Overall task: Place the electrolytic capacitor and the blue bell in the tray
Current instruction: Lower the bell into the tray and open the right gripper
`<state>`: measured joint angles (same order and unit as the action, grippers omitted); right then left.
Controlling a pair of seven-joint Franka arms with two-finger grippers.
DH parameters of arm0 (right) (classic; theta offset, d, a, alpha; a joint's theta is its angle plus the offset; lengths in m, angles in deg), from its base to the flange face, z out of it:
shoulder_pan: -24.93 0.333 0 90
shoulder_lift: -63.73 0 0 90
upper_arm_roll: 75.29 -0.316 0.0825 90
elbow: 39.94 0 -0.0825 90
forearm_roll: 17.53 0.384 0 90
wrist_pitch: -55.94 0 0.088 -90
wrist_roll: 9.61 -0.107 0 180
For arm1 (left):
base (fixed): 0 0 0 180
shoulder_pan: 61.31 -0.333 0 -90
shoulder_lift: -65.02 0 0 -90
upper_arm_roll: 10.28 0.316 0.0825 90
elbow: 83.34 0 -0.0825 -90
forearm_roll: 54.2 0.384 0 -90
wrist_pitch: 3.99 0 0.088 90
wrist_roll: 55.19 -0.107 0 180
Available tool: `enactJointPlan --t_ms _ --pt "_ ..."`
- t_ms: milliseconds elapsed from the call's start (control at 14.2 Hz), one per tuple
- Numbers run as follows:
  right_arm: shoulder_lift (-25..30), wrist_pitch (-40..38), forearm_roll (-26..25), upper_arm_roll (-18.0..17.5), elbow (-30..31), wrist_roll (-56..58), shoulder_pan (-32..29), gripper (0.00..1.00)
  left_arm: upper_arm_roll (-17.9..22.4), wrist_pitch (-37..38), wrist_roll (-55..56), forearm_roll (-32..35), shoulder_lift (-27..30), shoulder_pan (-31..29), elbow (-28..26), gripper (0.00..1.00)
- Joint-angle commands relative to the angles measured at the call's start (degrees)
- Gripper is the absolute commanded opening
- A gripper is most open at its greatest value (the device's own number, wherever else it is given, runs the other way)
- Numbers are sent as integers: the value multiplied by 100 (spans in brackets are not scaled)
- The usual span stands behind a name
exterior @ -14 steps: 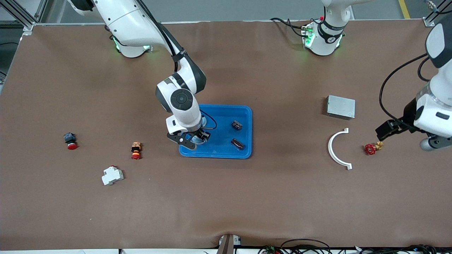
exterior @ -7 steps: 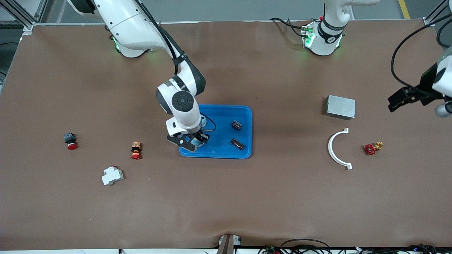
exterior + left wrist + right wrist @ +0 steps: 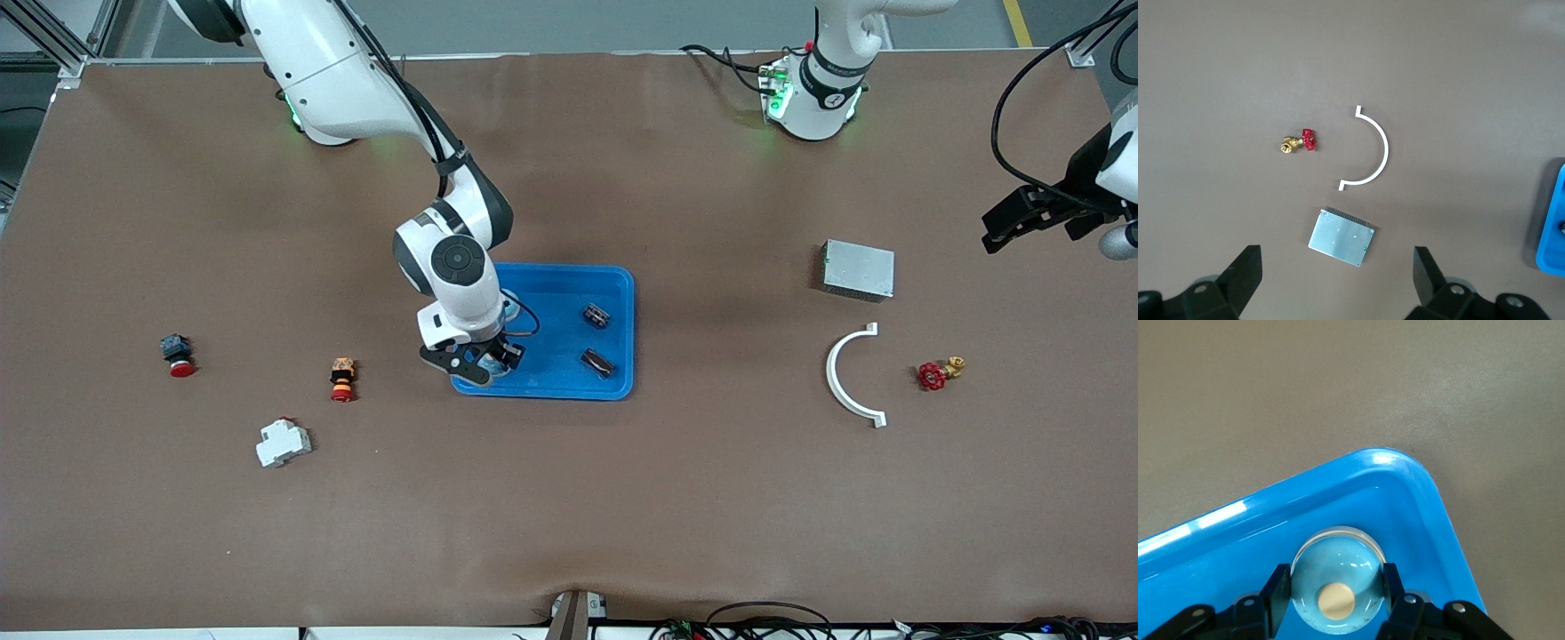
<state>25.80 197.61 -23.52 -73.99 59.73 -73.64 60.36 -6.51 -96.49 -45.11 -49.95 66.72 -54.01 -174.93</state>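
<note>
The shallow bright-blue rectangular plastic tray (image 3: 569, 280) sits mid-desk and holds two small dark components: one (image 3: 597, 315) farther from the front camera, one (image 3: 598, 362) nearer. In its corner toward the right arm's end, the right gripper (image 3: 487, 357) has its jaws clenched on the rounded light-blue bell with a pale centre button (image 3: 1336, 579), low inside the tray. The left gripper (image 3: 1031, 213) waits over the desk's left-arm end, jaws spread, holding nothing.
</note>
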Motion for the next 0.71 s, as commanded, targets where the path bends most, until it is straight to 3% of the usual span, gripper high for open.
enactJointPlan --t_ms 0,71,424,636 --pt "-30 89 -174 29 44 -424 -27 44 45 48 -173 -99 93 26 -53 100" --pt "-30 89 -191 29 53 -435 -2 99 45 48 -173 -99 93 26 -44 100" --pt "75 -77 -191 20 9 -365 -19 100 45 48 -173 -108 155 26 -53 100" --pt "304 -1436 -139 2 -622 -76 -80 100 45 109 -164 -99 216 26 -53 100"
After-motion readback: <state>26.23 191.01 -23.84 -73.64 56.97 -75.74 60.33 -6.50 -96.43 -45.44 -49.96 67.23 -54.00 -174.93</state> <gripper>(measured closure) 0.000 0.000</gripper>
